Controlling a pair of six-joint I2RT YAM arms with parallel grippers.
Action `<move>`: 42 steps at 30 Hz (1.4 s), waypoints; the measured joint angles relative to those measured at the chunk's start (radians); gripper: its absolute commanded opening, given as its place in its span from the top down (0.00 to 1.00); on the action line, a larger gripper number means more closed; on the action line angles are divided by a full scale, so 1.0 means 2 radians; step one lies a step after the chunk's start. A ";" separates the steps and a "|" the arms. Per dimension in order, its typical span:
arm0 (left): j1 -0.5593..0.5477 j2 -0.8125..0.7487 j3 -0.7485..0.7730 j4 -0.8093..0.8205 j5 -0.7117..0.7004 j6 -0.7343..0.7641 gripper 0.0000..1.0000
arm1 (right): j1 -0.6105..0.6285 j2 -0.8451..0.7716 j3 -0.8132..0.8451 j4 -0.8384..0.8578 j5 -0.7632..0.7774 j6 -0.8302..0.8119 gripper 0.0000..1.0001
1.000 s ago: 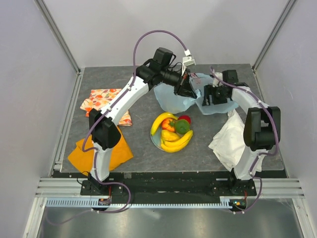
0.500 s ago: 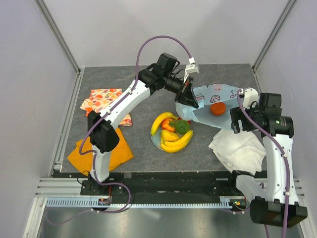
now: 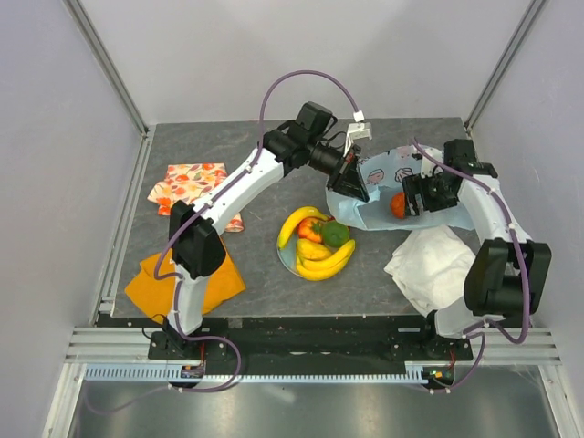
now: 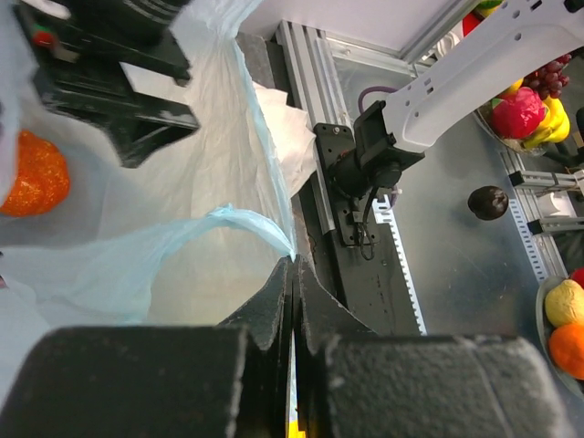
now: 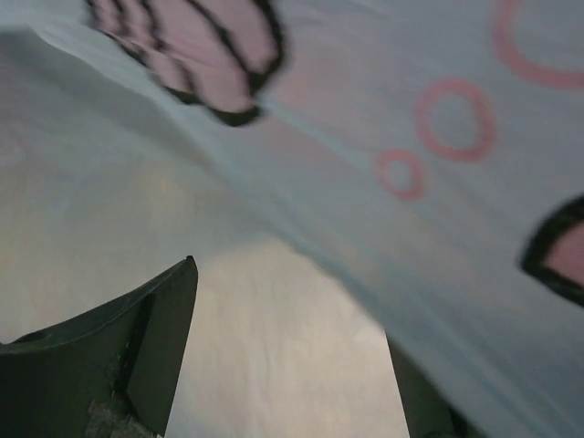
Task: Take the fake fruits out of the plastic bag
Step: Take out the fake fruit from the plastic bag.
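Observation:
The plastic bag (image 3: 379,173) hangs stretched over the back right of the table, light blue with a pink print (image 5: 210,46). My left gripper (image 3: 354,187) is shut on its rim, and the thin film (image 4: 242,219) runs into the closed jaws. A small orange fruit (image 3: 398,205) lies inside the bag, and the left wrist view shows this fruit (image 4: 32,173) at its far left. My right gripper (image 3: 412,194) is open right beside that fruit. Only bag film (image 5: 292,301) shows between its fingers (image 5: 155,347). Bananas (image 3: 319,265), a red fruit and a green one sit on a plate (image 3: 285,258) mid-table.
A white cloth (image 3: 429,265) lies crumpled below the bag, by the right arm's base. A fruit-patterned cloth (image 3: 187,182) lies at the back left, and an orange cloth (image 3: 187,278) at the front left under the left arm.
The left gripper has carried the bag's rim slightly towards the front and stretched the bag out, exposing the orange fruit. The right arm swung out to the right, then came back to the bag.

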 measured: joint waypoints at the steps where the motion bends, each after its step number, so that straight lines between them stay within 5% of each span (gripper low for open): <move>1: -0.001 0.003 0.000 0.001 0.000 0.000 0.98 | 0.004 0.013 0.008 0.013 0.001 0.003 0.12; 3: -0.001 0.011 0.000 0.001 -0.001 0.000 0.98 | 0.010 0.031 0.019 0.031 0.003 0.006 0.02; 16: -0.003 0.036 0.004 0.002 -0.012 0.000 0.98 | 0.072 0.216 0.102 0.132 0.057 0.024 0.02; 21: -0.003 0.036 0.005 0.003 -0.014 0.000 0.99 | 0.089 0.245 0.105 0.173 0.083 0.017 0.27; 22: -0.003 0.036 0.005 0.003 -0.014 0.000 0.98 | 0.089 0.245 0.105 0.182 0.086 0.014 0.41; 25: -0.003 0.036 0.005 0.003 -0.014 0.000 0.99 | 0.087 0.237 0.101 0.211 0.083 0.007 0.63; 26: -0.003 0.036 0.005 0.003 -0.014 0.000 0.98 | 0.086 0.230 0.096 0.220 0.079 0.004 0.84; 28: -0.003 0.036 0.005 0.003 -0.015 0.000 0.98 | 0.084 0.211 0.083 0.224 0.071 0.001 0.97; 40: 0.001 0.044 0.024 0.013 -0.039 -0.010 0.98 | 0.069 -0.001 0.042 0.168 0.000 -0.020 0.91; 42: 0.008 0.055 0.043 0.031 -0.048 -0.025 0.85 | 0.064 -0.035 0.049 0.147 -0.014 -0.026 0.90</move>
